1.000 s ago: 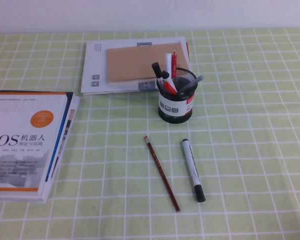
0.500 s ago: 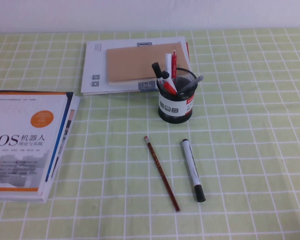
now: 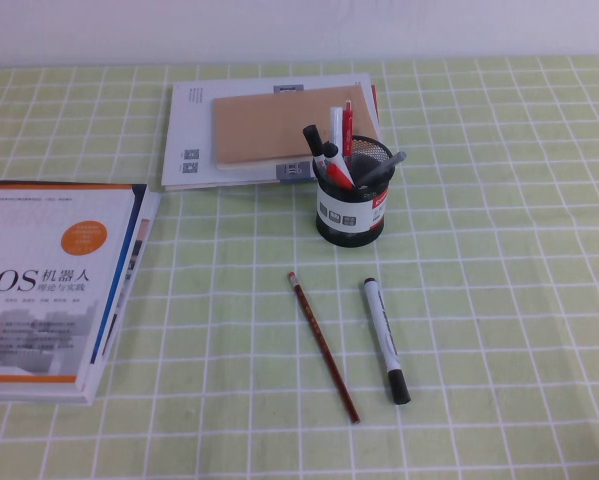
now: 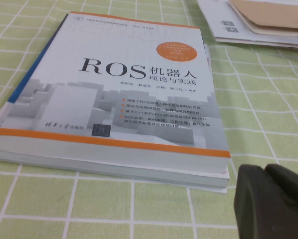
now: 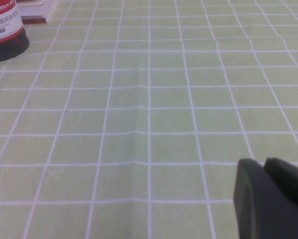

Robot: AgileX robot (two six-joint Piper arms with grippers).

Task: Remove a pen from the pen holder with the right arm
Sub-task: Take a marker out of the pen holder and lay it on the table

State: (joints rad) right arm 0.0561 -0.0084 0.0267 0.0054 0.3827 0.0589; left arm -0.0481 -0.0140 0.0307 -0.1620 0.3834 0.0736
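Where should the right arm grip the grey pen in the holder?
Grip the grey pen at its upper end, from above-right: it leans out over the pen holder's right rim. Right gripper hovers over bare cloth, left gripper beside the ROS book.

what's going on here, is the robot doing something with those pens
Nothing is being handled yet. The pen holder stands full of pens beside the stacked notebooks, with a pencil and a marker lying loose in front of it. The right gripper hangs low over bare tablecloth, jaws shut and empty, well short of the holder. The left gripper sits by the corner of the ROS book, jaws shut too.
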